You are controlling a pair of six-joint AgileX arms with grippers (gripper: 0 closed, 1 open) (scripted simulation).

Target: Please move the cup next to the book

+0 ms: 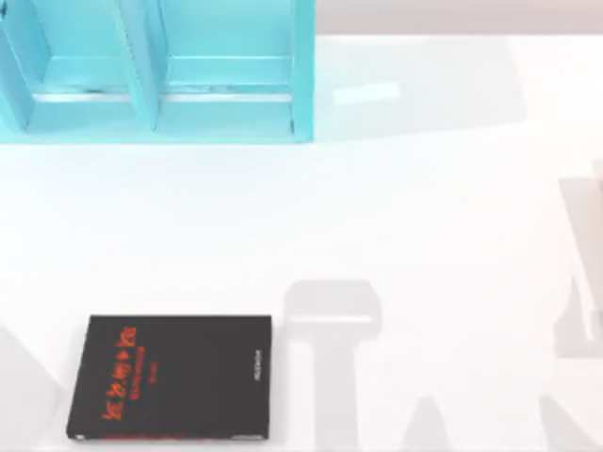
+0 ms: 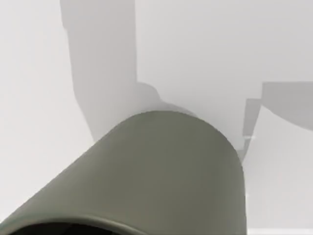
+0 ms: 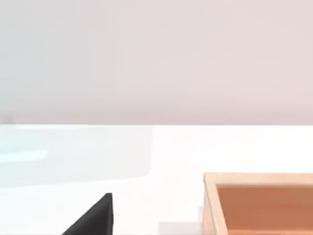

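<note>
- Top view: the book (image 1: 171, 379) lies flat on the white table (image 1: 377, 226) at the lower left of the frame. Black cover faces up, with red-orange characters running along its lower left part. Its lower edge sits close to the bottom border of the frame.
- Top view: a turquoise shelf unit (image 1: 155, 71) occupies the upper left of the frame, with two open compartments split by one upright divider.
- Top view: grey shadows fall on the table at lower centre and along the right edge. One blocky shadow lies just to the right of the book's upper right corner.
- Left wrist view: the cup (image 2: 151, 176) takes up the lower half of the frame, seen very close. Its grey-beige wall is plain and matte, and its dark mouth shows at the lower left edge. White table and grey shadows lie behind it. Whether the left fingers are clamped on the cup, apart or together: cannot tell.
- Right wrist view: a light wooden box (image 3: 259, 203) with an orange-brown inside sits on the table at the lower right of the frame. A black wedge (image 3: 93, 218) shows at the bottom left of centre; what it is cannot be told. Right fingers' state: cannot tell.
</note>
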